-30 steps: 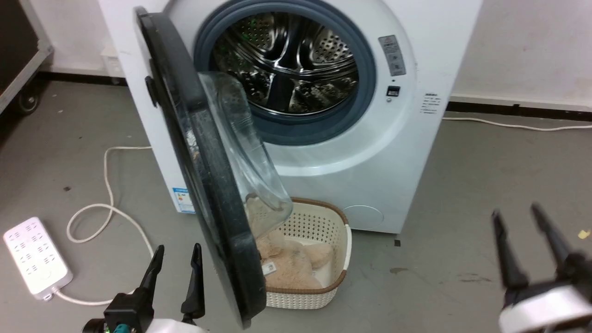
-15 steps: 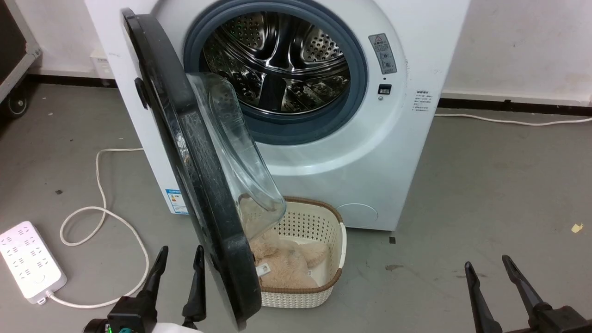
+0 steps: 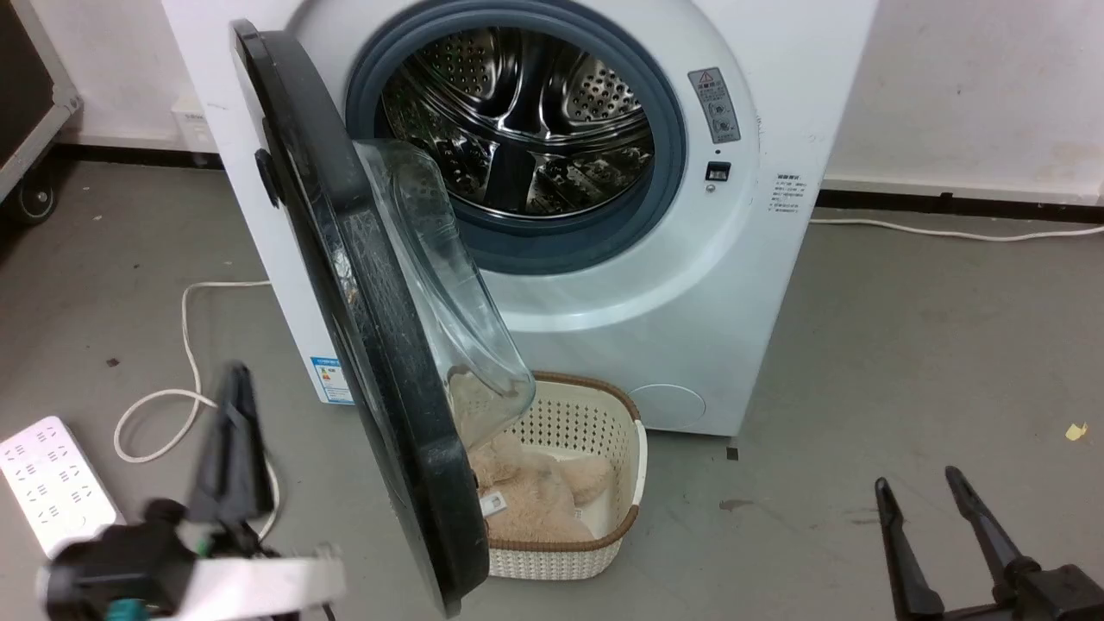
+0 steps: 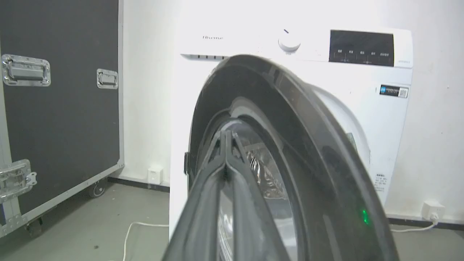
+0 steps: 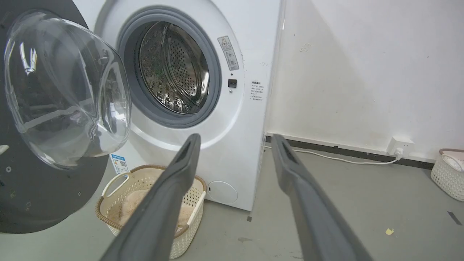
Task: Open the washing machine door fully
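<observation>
The washing machine door (image 3: pixel 379 345) stands half open. Left gripper (image 3: pixel 235 388), jaws together, probably for a stiff pushing tip, faces its outer side. Right gripper (image 3: pixel 917 479), jaws apart, waits clear.

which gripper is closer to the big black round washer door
Left. The left gripper sits just outside the round glossy black washing machine door, jaws shut; the right gripper is far off on the door's glass-bowl side, jaws open.

The washing machine door (image 3: pixel 362 328) is glossy black plastic around clear glass; the drum (image 3: pixel 526 112) is shiny perforated steel.
</observation>
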{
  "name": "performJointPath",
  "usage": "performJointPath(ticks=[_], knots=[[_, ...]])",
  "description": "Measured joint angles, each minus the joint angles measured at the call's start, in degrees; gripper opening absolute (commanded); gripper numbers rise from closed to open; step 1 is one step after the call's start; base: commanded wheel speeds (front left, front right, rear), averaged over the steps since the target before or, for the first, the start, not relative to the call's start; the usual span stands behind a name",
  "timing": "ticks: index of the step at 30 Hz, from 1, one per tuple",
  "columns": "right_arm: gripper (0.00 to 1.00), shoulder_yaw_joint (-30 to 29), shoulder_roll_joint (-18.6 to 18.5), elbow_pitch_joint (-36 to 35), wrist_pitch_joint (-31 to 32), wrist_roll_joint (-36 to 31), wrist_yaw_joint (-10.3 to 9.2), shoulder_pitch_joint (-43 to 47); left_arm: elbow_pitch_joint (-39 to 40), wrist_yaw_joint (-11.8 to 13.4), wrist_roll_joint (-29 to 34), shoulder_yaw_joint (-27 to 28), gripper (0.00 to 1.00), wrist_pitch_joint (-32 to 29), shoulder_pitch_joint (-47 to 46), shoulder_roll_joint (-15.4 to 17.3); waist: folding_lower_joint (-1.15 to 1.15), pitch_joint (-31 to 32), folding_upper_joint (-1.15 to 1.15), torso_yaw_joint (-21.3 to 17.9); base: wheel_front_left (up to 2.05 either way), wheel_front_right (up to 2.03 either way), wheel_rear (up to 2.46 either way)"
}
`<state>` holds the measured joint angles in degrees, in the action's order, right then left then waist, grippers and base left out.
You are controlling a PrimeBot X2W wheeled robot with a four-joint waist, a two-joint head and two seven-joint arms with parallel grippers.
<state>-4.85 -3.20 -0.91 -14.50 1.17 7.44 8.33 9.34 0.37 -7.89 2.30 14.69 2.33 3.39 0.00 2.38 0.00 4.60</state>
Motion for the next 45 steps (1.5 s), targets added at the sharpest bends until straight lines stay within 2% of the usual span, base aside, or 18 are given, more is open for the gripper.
performJointPath(ticks=[7, 10, 11, 14, 19, 26, 28, 31, 38, 45], knots=[[1.00, -1.2, 0.0, -0.1, 0.0, 0.7, 0.00, -0.1, 12.8, 2.0, -0.9, 1.3, 0.00, 0.1, -4.8, -0.4, 0.00, 0.9, 0.00, 0.0, 0.00, 0.00, 0.00], [1.00, -1.5, 0.0, 0.2, 0.0, 1.4, 0.00, -0.1, 14.4, 1.4, -0.2, -1.8, 0.00, 0.0, -5.5, -0.4, 0.00, 1.0, 0.00, 0.2, 0.00, 0.00, 0.00], [1.00, -1.3, 0.0, 0.4, 0.0, 1.5, 0.00, -0.1, 15.2, 0.4, 0.8, -5.5, 0.00, -2.0, -5.6, -0.4, 0.00, 1.1, 0.00, 0.3, 0.00, 0.00, 0.00], [1.00, -1.2, 0.1, 0.5, 0.0, 2.0, 0.00, -0.2, 14.5, -1.3, 0.6, -10.3, 0.00, -6.4, -5.4, -0.4, 0.00, 1.0, 0.00, 0.4, 0.00, 0.00, 0.00], [1.00, -1.3, 0.1, 0.9, 0.0, 2.1, 0.01, -0.2, 11.6, -3.6, 0.6, -16.7, 0.00, -8.3, -3.8, -0.5, 0.00, 0.7, 0.00, 0.7, 0.00, 0.00, 0.00], [1.00, -1.4, 0.1, 1.4, 0.0, 2.6, 0.01, -0.6, 3.4, -4.7, -0.4, -26.0, 0.00, -13.3, -0.8, -0.6, 0.01, 0.1, 0.00, 1.2, 0.00, 0.00, 0.00], [1.00, -1.3, 0.1, 1.5, -0.2, 2.9, 0.00, -0.6, 0.4, -4.5, -1.0, -27.0, 0.00, -14.8, 0.0, -0.6, 0.00, -0.1, 0.00, 1.3, 0.00, 0.00, 0.00], [1.00, -1.2, 0.1, 1.8, -0.2, 2.9, 0.01, -0.6, -3.9, -2.9, -2.0, -26.7, 0.00, -15.9, 0.4, -0.6, 0.00, -0.3, 0.00, 1.4, 0.00, 0.00, 0.00], [1.00, -0.7, 0.1, 2.2, -0.2, 2.9, 0.01, -0.6, -9.6, 1.5, -1.5, -22.8, 0.00, -13.6, 0.2, -0.2, 0.01, -0.5, 0.00, 2.5, 0.00, 0.00, 0.00], [1.00, -0.4, 0.1, 2.6, -0.2, 3.5, 0.01, -0.6, -11.0, 2.6, -1.0, -21.6, 0.00, -12.3, 0.2, 0.5, 0.00, -0.3, 0.00, 5.8, 0.00, 0.00, 0.00]])
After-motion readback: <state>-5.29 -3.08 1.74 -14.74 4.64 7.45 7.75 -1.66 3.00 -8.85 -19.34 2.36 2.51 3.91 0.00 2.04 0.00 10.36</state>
